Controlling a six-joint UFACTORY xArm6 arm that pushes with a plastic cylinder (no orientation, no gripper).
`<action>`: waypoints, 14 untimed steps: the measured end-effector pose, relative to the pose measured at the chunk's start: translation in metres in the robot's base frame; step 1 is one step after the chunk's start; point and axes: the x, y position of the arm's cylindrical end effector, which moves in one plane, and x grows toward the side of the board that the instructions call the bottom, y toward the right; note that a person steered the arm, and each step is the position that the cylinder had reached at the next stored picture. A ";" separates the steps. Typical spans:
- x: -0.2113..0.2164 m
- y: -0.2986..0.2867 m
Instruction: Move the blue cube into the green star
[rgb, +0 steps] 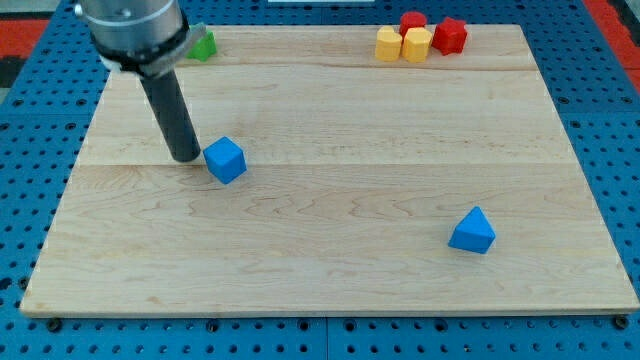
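Note:
The blue cube (226, 159) sits on the wooden board (330, 270) left of centre. My tip (186, 157) rests on the board just to the left of the cube, nearly touching its left side. The green star (203, 45) lies at the board's top left edge, partly hidden behind the arm's body, well above the cube and tip.
A blue triangular block (472, 231) lies at the lower right. At the top right two yellow blocks (389, 43) (416, 43) sit side by side, with two red blocks (413, 21) (450, 35) close behind and beside them. A blue pegboard (30, 150) surrounds the board.

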 end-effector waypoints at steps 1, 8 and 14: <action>0.019 -0.007; -0.023 0.048; -0.083 0.089</action>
